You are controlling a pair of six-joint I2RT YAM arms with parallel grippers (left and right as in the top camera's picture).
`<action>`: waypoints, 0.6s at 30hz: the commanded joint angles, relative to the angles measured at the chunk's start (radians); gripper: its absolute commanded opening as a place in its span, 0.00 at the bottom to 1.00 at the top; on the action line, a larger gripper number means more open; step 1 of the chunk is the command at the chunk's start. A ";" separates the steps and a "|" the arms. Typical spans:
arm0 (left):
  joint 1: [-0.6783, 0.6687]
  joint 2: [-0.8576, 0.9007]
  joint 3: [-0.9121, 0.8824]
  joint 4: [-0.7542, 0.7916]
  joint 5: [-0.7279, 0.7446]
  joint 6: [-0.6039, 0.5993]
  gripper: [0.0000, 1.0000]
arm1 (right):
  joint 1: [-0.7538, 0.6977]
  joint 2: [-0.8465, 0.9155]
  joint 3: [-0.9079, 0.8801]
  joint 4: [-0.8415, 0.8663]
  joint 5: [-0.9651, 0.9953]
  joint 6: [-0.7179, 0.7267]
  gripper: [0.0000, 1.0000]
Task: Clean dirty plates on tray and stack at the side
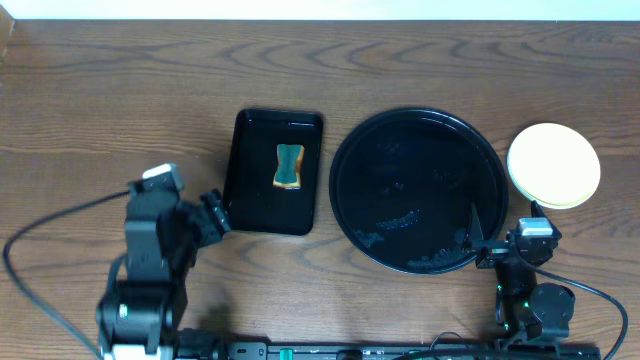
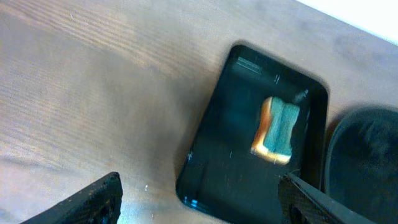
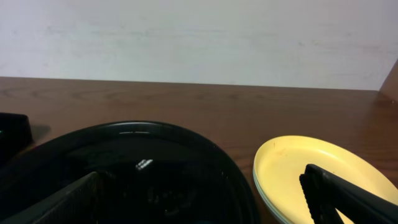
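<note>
The round black tray (image 1: 415, 190) sits right of centre and holds no plates, only wet glints; it also shows in the right wrist view (image 3: 124, 168). The plates (image 1: 553, 165) are stacked on the table just right of the tray, pale yellow one on top, light blue edges beneath; the stack also shows in the right wrist view (image 3: 292, 171). My right gripper (image 1: 505, 250) is open and empty at the tray's near right rim; in its wrist view (image 3: 199, 205) it straddles the tray rim and the stack. My left gripper (image 1: 215, 212) is open and empty, near the rectangular tray's near left corner.
A smaller rectangular black tray (image 1: 272, 170) lies left of the round tray, also in the left wrist view (image 2: 249, 143). A green and orange sponge (image 1: 288, 166) lies in it, also in the left wrist view (image 2: 278, 129). A cable (image 1: 50, 225) runs across the near left table.
</note>
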 commanded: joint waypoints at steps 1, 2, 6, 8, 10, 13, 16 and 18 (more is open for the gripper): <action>0.022 -0.128 -0.119 0.072 -0.013 0.009 0.81 | 0.015 -0.008 -0.001 -0.004 -0.005 -0.011 0.99; 0.027 -0.177 -0.165 0.111 -0.013 0.009 0.81 | 0.015 -0.008 -0.001 -0.004 -0.005 -0.012 0.99; 0.030 -0.332 -0.310 0.227 -0.014 0.010 0.81 | 0.015 -0.008 -0.001 -0.004 -0.005 -0.012 0.99; 0.032 -0.401 -0.372 0.277 -0.014 0.010 0.81 | 0.015 -0.008 -0.001 -0.004 -0.005 -0.012 0.99; 0.037 -0.465 -0.430 0.328 -0.014 0.010 0.81 | 0.015 -0.008 -0.001 -0.004 -0.005 -0.011 0.99; 0.039 -0.535 -0.499 0.395 -0.010 0.030 0.81 | 0.015 -0.008 -0.001 -0.004 -0.005 -0.012 0.99; 0.039 -0.587 -0.550 0.460 -0.003 0.073 0.81 | 0.015 -0.008 -0.001 -0.004 -0.005 -0.011 0.99; 0.039 -0.613 -0.575 0.496 -0.003 0.106 0.81 | 0.015 -0.008 -0.001 -0.004 -0.005 -0.011 0.99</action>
